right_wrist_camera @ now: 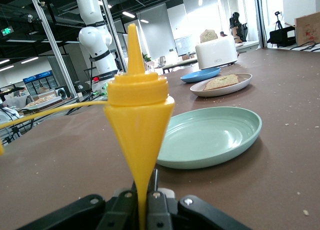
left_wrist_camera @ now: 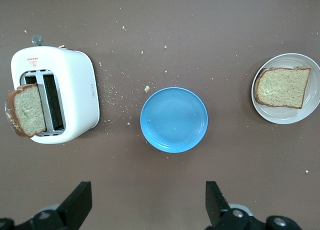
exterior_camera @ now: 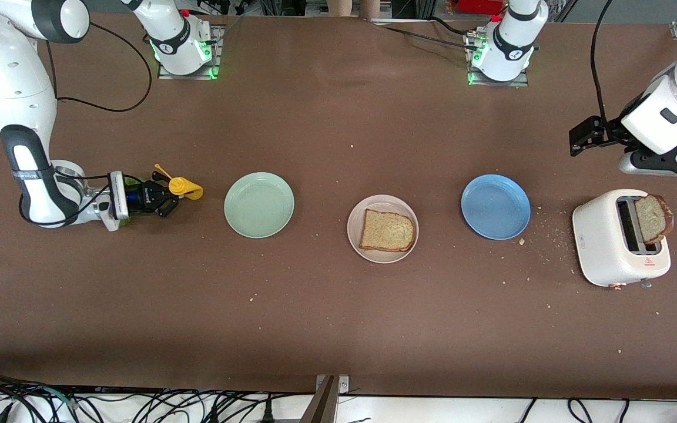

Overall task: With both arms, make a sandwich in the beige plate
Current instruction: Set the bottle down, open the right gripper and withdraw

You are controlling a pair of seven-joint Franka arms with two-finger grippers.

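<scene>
Holding one bread slice [exterior_camera: 386, 230], the beige plate [exterior_camera: 357, 235]; mint plate [exterior_camera: 258, 205] seemingly bare.

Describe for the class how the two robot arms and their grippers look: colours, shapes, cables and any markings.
Both arms are bulky and rounded, with glossy white shells and dark grey joint bands. Black cables loop along them. Their bases glow green at the table's edge. The right gripper is black with short fingers on a white wrist block. The left gripper is black too, with angular fingers on a white wrist that carries a small dark marking.
</scene>
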